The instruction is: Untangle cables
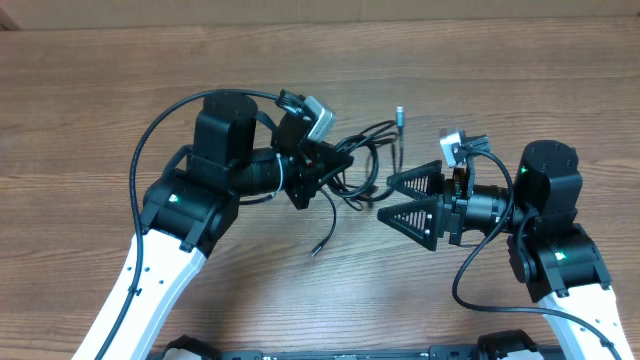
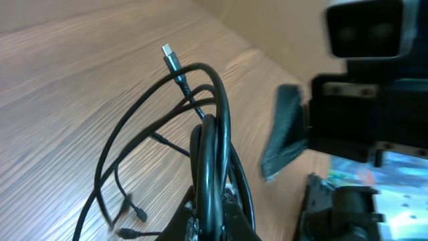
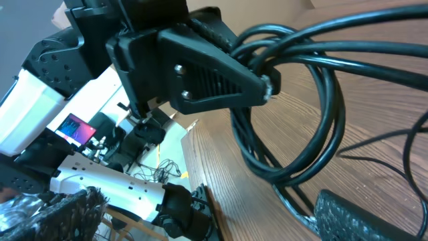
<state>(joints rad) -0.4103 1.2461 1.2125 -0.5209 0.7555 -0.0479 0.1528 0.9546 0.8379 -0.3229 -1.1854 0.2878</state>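
Where the left gripper meets the cables, its jaws are closed together around several black strands at once. The left wrist view shows the loops rising out of the gripper as one thick bunch. The bundle is located near the centre of the wooden table, between the two grippers.

One strand runs away from the bunch and ends in a small silver connector plug (also visible near the top of the left wrist view). A second thin strand trails toward the robot bases and ends in a loose tip hanging in the air above the wood.

The right gripper stands just beside the bundle. Its two triangular fingers are spread apart and hold nothing, and the tips point toward the left gripper.

In the right wrist view, the looped cables hang from the left gripper, and one loop lies close to the right gripper's right-hand finger. Whether that loop touches the finger cannot be determined.
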